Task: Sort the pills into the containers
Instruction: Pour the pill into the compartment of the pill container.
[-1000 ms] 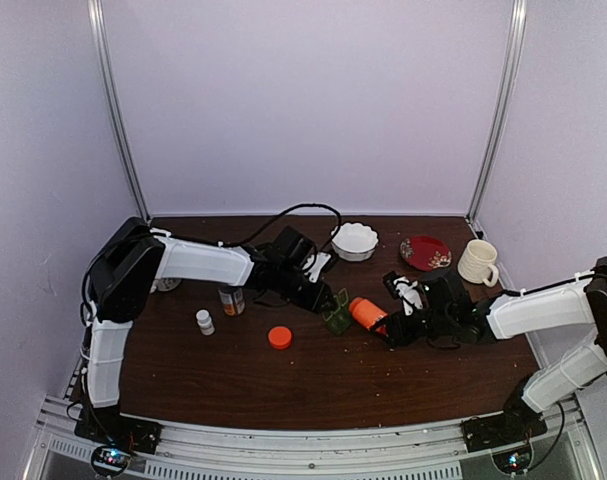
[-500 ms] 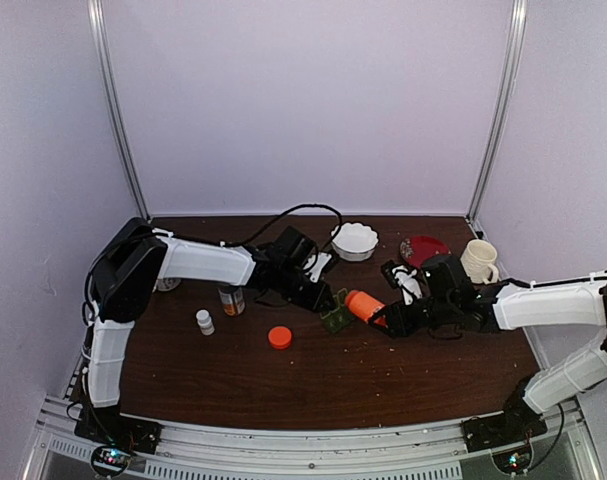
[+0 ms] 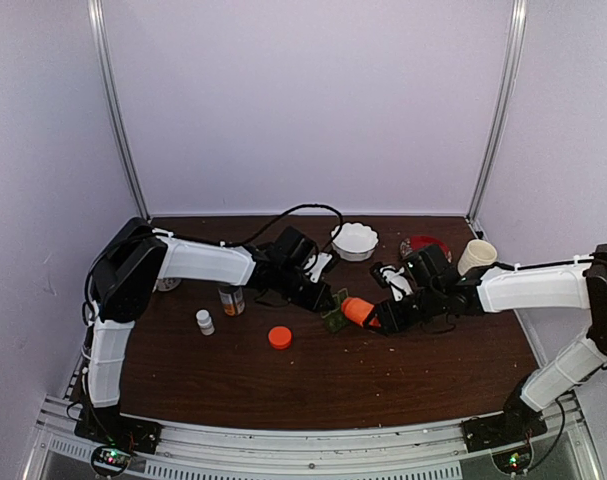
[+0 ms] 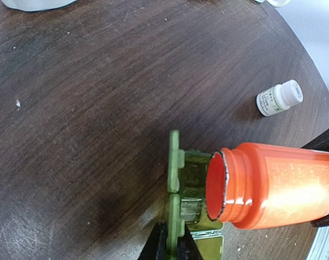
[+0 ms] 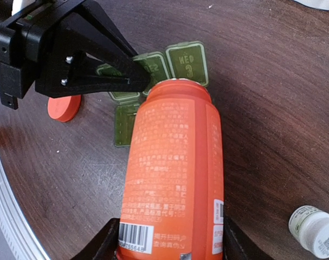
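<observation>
Over the green pill box (image 4: 191, 179), pinched in my left claw (image 4: 174, 244), my right claw (image 5: 169, 241) holds the orange bottle (image 5: 175, 162); tip it gently.

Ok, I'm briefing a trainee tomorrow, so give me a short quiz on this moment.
1. True or false: the orange plastic bottle is capped.
2. Which gripper holds that bottle: A left, B right, C neither?
3. What is the left gripper pinching?
Key: 1 false, its mouth is open and a round orange cap lies apart on the dark wooden table. 2 B, the right gripper. 3 An edge of the small dark-green plastic pill box.
</observation>
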Controlling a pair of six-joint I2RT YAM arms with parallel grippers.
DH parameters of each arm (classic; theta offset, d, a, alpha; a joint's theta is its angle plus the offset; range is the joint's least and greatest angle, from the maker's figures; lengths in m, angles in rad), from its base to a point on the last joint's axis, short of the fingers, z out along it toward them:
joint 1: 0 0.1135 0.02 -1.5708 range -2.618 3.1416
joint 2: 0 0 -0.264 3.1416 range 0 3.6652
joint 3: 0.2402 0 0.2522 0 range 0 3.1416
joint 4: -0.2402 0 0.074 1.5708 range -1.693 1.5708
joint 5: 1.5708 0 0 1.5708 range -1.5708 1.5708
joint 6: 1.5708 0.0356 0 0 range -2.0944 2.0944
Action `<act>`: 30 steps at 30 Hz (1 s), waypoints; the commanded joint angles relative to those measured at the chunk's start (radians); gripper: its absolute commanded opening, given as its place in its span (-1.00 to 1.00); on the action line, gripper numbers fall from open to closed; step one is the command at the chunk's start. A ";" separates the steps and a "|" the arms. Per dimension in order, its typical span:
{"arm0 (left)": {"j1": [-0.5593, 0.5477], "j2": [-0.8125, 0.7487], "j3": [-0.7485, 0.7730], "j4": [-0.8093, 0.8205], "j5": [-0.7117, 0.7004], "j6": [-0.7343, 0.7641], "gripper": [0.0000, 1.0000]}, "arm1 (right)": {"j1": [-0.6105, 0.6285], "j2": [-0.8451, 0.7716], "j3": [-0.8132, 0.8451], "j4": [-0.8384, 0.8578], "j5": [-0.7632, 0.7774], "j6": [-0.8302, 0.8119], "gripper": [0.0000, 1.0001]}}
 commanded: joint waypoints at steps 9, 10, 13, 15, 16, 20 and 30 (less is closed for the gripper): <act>-0.009 0.018 0.025 0.017 -0.017 0.037 -1.00 | -0.006 -0.085 0.044 -0.100 0.009 0.018 -0.66; -0.009 0.018 0.025 0.016 -0.021 0.038 -1.00 | -0.006 -0.066 0.048 -0.112 0.011 0.018 -0.66; -0.010 0.020 0.026 0.014 -0.021 0.040 -1.00 | -0.005 -0.031 0.066 -0.138 0.018 0.017 -0.67; -0.010 0.020 0.026 0.014 -0.021 0.041 -1.00 | -0.006 -0.020 0.086 -0.161 0.024 0.016 -0.68; -0.011 0.020 0.026 0.015 -0.022 0.042 -1.00 | -0.006 -0.021 0.097 -0.172 0.027 0.012 -0.69; -0.012 0.020 0.028 0.010 -0.021 0.044 -1.00 | -0.005 -0.070 0.125 -0.193 0.034 0.002 -0.70; -0.014 0.020 0.031 0.010 -0.022 0.050 -1.00 | -0.005 0.032 0.109 -0.202 0.048 -0.009 -0.76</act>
